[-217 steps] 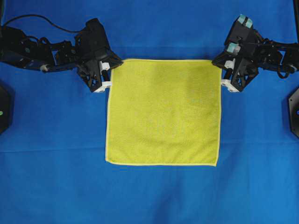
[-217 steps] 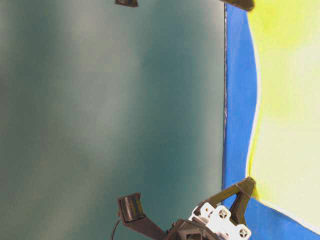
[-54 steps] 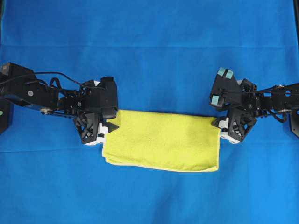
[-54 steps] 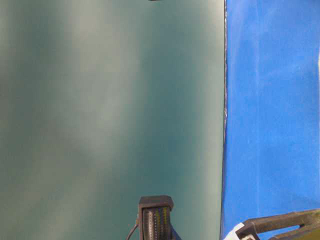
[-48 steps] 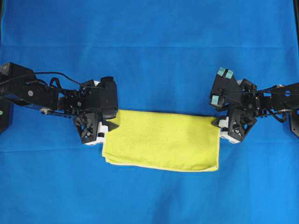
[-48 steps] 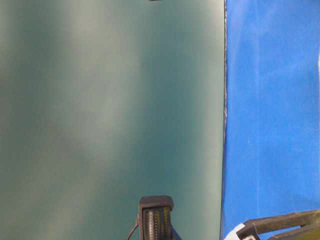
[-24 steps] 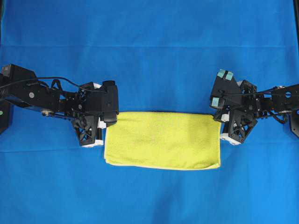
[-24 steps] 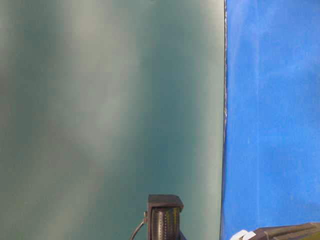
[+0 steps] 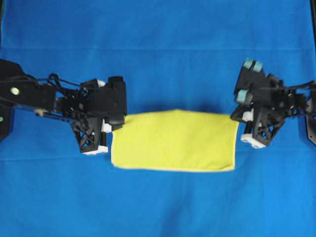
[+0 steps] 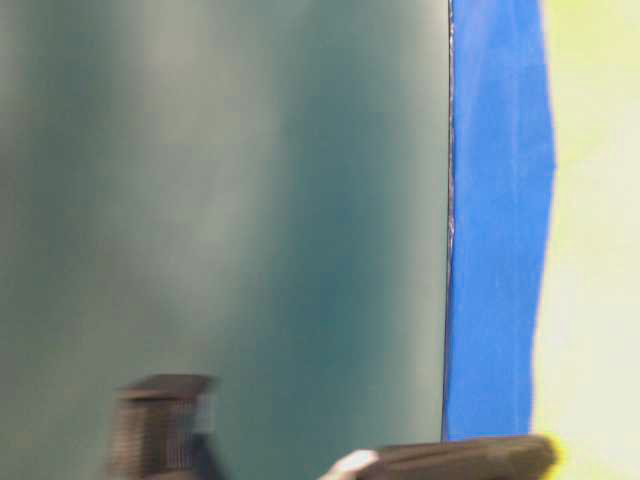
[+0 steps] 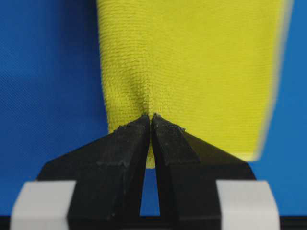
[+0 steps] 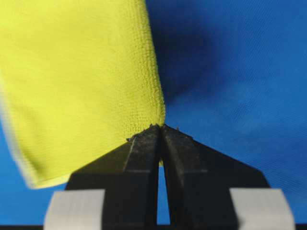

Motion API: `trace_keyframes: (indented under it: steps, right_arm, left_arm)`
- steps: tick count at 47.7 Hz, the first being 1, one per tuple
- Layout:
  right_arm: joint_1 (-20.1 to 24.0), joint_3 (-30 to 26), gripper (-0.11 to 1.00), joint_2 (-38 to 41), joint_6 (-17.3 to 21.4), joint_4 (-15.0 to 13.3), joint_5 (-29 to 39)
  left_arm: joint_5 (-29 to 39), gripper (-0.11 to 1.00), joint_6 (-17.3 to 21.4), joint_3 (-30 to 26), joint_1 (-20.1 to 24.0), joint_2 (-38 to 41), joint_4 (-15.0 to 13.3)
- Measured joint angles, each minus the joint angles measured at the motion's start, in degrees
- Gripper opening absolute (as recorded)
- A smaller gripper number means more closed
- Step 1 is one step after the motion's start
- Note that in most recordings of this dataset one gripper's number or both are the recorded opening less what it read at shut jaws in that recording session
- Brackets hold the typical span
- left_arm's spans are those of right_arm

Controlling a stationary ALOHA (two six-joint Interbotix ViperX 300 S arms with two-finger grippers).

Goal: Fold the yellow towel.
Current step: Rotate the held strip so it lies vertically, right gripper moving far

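On the left, the left gripper (image 9: pixel 112 129) has its fingers (image 11: pixel 129 143) pinched together on the far left corner of the yellow towel (image 9: pixel 174 140), as the left wrist view shows. The towel is being folded in half, its far edge held up off the blue table cover (image 9: pixel 158 59), its pale hem along the near edge. On the right, the right gripper (image 9: pixel 238 118) likewise has its fingers (image 12: pixel 144 148) clamped tight on the towel's far right corner.

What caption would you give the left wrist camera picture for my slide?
Left claw shut on the folded edge of the yellow towel, above the blue table cover.
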Motion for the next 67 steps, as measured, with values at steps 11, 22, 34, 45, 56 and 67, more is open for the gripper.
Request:
trace_keyframes:
  steps: [11, 22, 34, 45, 56, 67]
  right_arm:
    - [0.9, -2.8, 0.01, -5.4, 0.1, -0.1, 5.2]
    - [0.9, -2.8, 0.01, -5.5, 0.2, -1.0, 4.8]
    - [-3.9, -2.7, 0.01, -5.4, 4.4, -7.5, 4.7]
    - [-12.7, -4.2, 0.01, -3.2, 5.6, -15.2, 3.1]
    - [-18.8, -8.3, 0.01, 1.8, 5.0, -19.2, -2.5]
    - [-20.0, -13.2, 0.01, 6.9, 4.9, -22.1, -6.4]
  left_arm:
    - [5.8, 0.04, -0.1, -3.4, -2.5, -5.9, 0.0]
    - [6.0, 0.04, -0.5, -3.0, -2.8, -6.8, 0.1]
    - [2.3, 0.04, -0.4, -3.2, -5.1, -6.3, 0.0]
    - [-8.3, 0.04, 0.8, -6.2, -9.0, -0.5, 0.1]
    - [-15.6, 0.04, 5.2, -13.2, -10.6, 7.6, 0.1]
    - [-16.3, 0.04, 8.7, -20.4, -10.7, 13.5, 0.1]
